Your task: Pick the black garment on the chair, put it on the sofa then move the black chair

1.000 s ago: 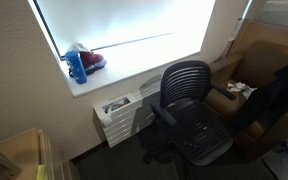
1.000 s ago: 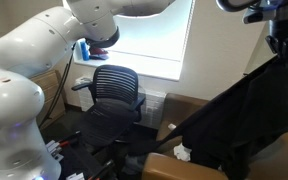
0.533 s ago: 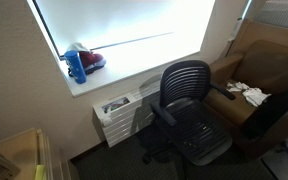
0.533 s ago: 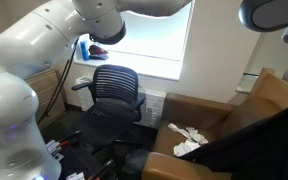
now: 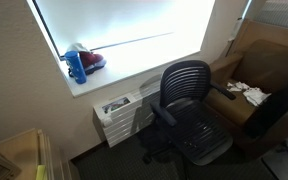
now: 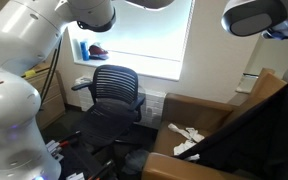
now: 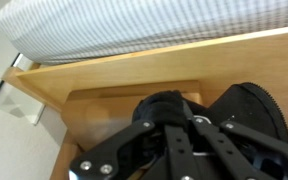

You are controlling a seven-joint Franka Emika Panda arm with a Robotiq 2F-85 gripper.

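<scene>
1. The black garment (image 6: 252,128) hangs as a long slanted sheet over the tan sofa (image 6: 209,112). Its long axis runs from 2 o'clock down to 8 o'clock, and the low end is on the seat.
2. In the wrist view the fingers (image 7: 149,135) look pinched shut on a soft matte wad of it, bunched at their 12 o'clock.
3. The black chair (image 5: 189,105) has a ribbed curved back and a bare seat. It sits at the sofa's 9 o'clock, close by but clear of the cloth.
4. My guess is that letting go comes next, and the limp fabric should just slump onto the cushion.
</scene>
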